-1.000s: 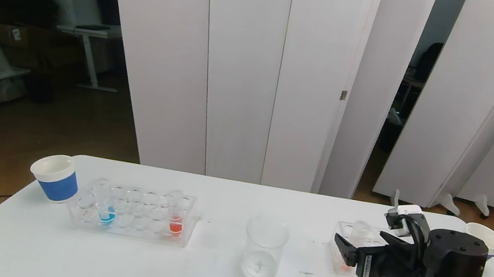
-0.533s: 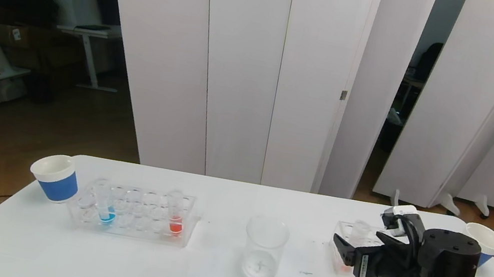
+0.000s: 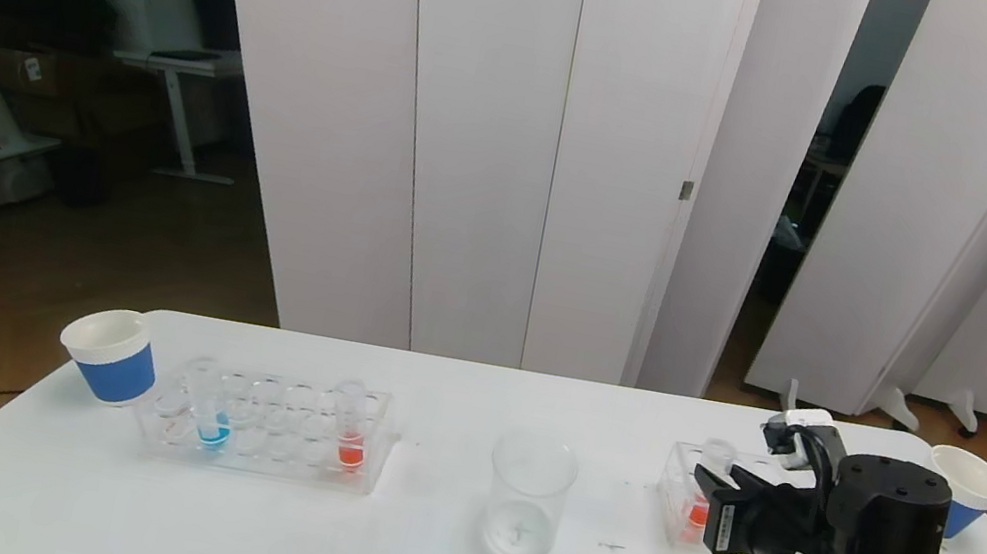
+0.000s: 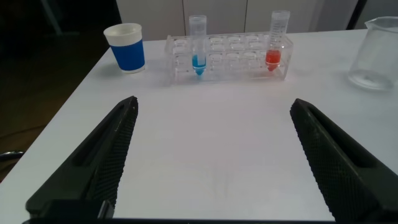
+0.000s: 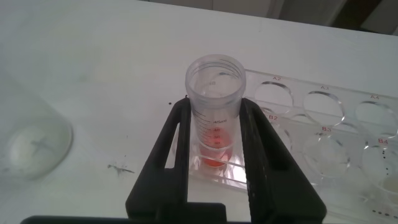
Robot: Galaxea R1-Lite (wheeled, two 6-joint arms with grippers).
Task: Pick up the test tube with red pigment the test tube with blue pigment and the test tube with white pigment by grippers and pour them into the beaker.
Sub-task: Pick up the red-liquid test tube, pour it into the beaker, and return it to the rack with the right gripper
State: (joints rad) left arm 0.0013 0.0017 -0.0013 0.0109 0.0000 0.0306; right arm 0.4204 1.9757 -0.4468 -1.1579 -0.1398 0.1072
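My right gripper (image 5: 214, 155) squeezes the red tube (image 5: 214, 112) — it stands straight up in the rack (image 5: 323, 143), right of the beaker (image 3: 528, 496). My left gripper (image 4: 211, 155) hangs wide open, far off.

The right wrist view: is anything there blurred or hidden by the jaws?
Right wrist view: the red-pigment tube is sharp, the jaws hide its sides, and the beaker is cut off at the edge. Head view: the beaker shows whole but faint.
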